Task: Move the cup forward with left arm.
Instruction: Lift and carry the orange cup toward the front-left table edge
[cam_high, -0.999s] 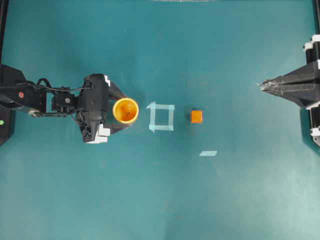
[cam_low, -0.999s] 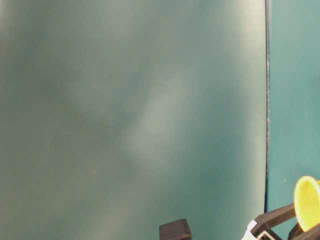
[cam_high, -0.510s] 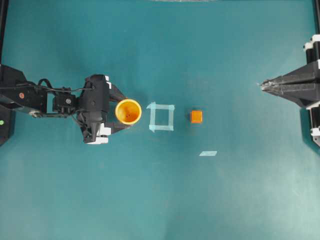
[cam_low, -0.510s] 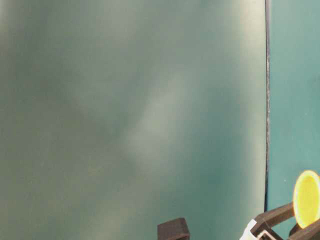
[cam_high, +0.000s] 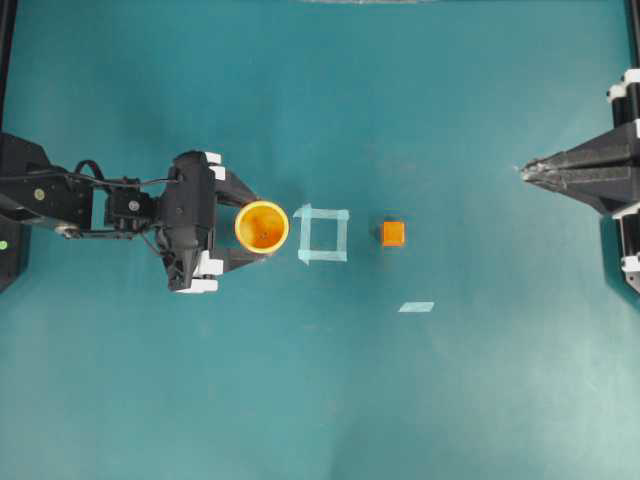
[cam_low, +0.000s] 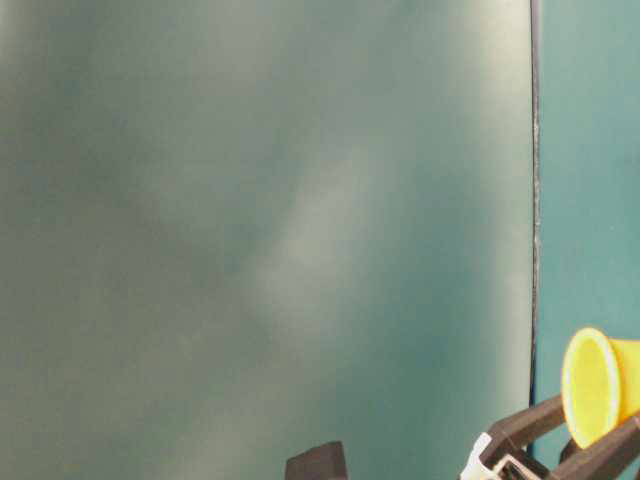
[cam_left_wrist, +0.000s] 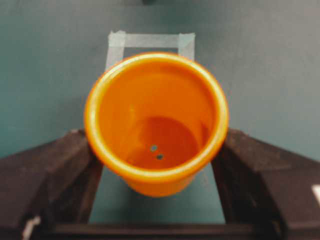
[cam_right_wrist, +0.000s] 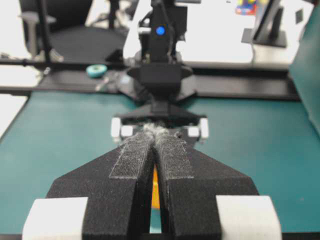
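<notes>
The yellow-orange cup (cam_high: 262, 226) sits between the fingers of my left gripper (cam_high: 257, 229) at the left-middle of the teal table. The gripper is shut on it, with a black finger pressed against each side of the cup wall. In the left wrist view the cup (cam_left_wrist: 156, 125) fills the centre and I look into its darker orange inside, with my left gripper (cam_left_wrist: 156, 152) closed round it. The table-level view shows the cup (cam_low: 598, 385) upright at the lower right. My right gripper (cam_high: 526, 171) is shut and empty at the far right, also in its wrist view (cam_right_wrist: 155, 131).
A pale tape square (cam_high: 323, 233) lies just right of the cup and shows beyond it in the left wrist view (cam_left_wrist: 150, 40). A small orange cube (cam_high: 393, 233) sits right of the square. A short tape strip (cam_high: 416, 307) lies below the cube.
My left gripper has carried the cup steadily rightward, toward the tape square. The right arm has not moved.
</notes>
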